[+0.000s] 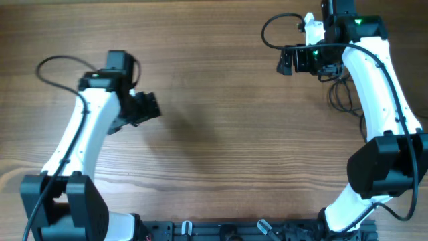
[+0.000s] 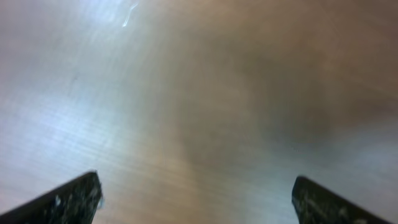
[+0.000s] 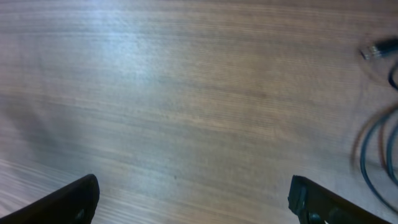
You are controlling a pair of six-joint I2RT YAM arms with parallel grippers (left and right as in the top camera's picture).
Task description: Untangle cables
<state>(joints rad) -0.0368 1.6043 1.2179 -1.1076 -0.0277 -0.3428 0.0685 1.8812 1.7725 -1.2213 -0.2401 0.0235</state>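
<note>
A bundle of thin dark cables point(image 1: 342, 94) lies on the wooden table at the far right, partly hidden under my right arm. In the right wrist view its loops point(image 3: 378, 155) and a plug end point(image 3: 377, 51) show blurred at the right edge. My right gripper point(image 1: 286, 60) is open and empty at the back of the table, left of the cables; its jaws point(image 3: 193, 199) stand wide apart over bare wood. My left gripper point(image 1: 148, 107) is open and empty at the left; its jaws point(image 2: 196, 199) show only bare wood between them.
The wooden table point(image 1: 221, 134) spans the view. A black rail with clamps point(image 1: 227, 231) runs along the front edge between the two arm bases. Each arm's own black wiring loops beside it at the back left point(image 1: 50, 63) and back right point(image 1: 271, 27).
</note>
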